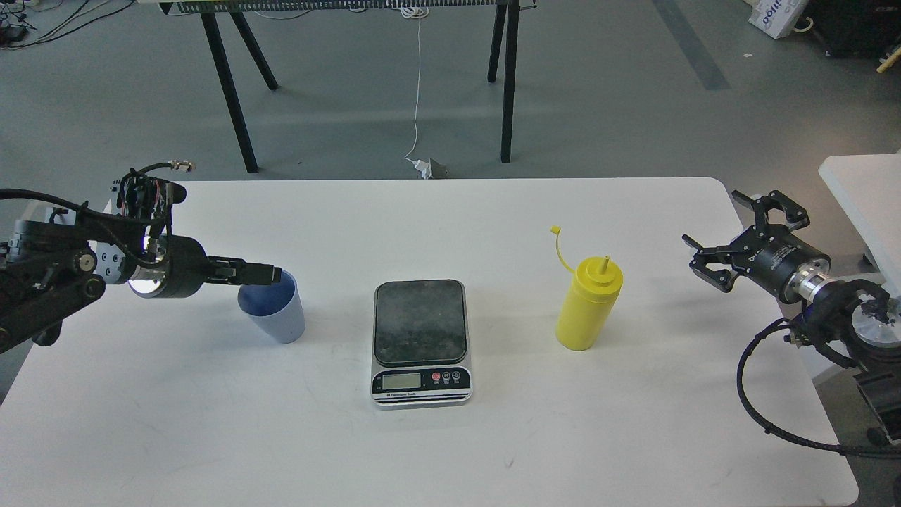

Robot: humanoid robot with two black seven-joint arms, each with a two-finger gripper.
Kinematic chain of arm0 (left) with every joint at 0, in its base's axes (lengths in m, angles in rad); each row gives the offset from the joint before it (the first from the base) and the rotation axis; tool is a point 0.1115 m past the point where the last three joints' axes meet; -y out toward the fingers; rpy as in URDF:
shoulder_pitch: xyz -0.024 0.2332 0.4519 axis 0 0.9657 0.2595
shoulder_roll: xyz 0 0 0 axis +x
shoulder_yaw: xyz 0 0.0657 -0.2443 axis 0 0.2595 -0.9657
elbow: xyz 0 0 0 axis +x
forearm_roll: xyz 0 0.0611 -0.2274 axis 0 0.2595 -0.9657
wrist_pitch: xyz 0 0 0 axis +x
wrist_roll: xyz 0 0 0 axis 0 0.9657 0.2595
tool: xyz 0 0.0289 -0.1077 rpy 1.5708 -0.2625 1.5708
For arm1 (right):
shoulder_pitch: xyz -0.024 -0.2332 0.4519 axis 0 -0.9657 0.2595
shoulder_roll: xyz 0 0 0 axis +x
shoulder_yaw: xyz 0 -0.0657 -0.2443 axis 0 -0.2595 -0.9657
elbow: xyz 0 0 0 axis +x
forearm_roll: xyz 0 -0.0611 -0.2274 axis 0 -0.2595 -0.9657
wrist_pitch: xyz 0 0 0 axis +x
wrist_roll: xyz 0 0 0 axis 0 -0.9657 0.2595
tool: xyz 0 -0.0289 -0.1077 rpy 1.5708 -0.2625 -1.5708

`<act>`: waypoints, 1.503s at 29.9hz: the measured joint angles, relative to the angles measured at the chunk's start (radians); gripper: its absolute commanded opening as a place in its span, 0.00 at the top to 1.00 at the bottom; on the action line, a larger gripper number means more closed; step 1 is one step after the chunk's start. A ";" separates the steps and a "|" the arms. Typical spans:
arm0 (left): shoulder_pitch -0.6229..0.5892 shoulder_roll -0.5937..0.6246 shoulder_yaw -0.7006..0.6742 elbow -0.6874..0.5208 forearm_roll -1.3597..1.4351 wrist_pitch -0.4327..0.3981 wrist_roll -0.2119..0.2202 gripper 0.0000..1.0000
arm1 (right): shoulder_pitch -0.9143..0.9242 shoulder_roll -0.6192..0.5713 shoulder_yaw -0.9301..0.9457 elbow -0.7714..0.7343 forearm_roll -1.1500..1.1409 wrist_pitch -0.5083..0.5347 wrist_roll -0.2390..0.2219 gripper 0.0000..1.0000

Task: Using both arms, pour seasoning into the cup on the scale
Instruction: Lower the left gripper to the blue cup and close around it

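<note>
Risky: left gripper [271, 274], can't tell if open, sits at cup [273, 306] rim, could tip it; right gripper [728, 243] spread open, bottle [588, 303] well left of it.

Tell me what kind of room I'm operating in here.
Probably a robotics lab or workshop: a plain white table on grey concrete floor, loose white power cable trailing down, and a black-legged workbench behind.

Yellow bottle [588, 303], lt-blue cup [274, 310]

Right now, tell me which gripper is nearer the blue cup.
Left. The left gripper is at the blue cup's rim; the right gripper is beyond the yellow squeeze bottle.
</note>
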 measured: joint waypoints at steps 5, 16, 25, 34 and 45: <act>0.009 -0.022 0.001 0.042 0.000 0.000 -0.001 0.02 | -0.003 0.000 0.000 0.000 0.000 0.000 0.000 0.01; 0.019 -0.027 -0.002 0.047 0.000 0.000 -0.034 0.13 | -0.007 -0.001 0.000 0.000 0.000 0.000 0.000 0.01; 0.050 -0.026 0.001 0.046 0.026 0.000 -0.120 0.24 | -0.012 -0.003 0.001 0.000 0.000 0.000 0.000 0.01; 0.052 -0.027 0.002 0.047 0.057 0.000 -0.156 0.32 | -0.018 -0.005 0.002 0.000 0.002 0.000 0.000 0.01; 0.059 -0.046 0.002 0.050 0.096 0.000 -0.158 0.95 | -0.025 -0.010 0.002 0.000 0.003 0.000 0.000 0.01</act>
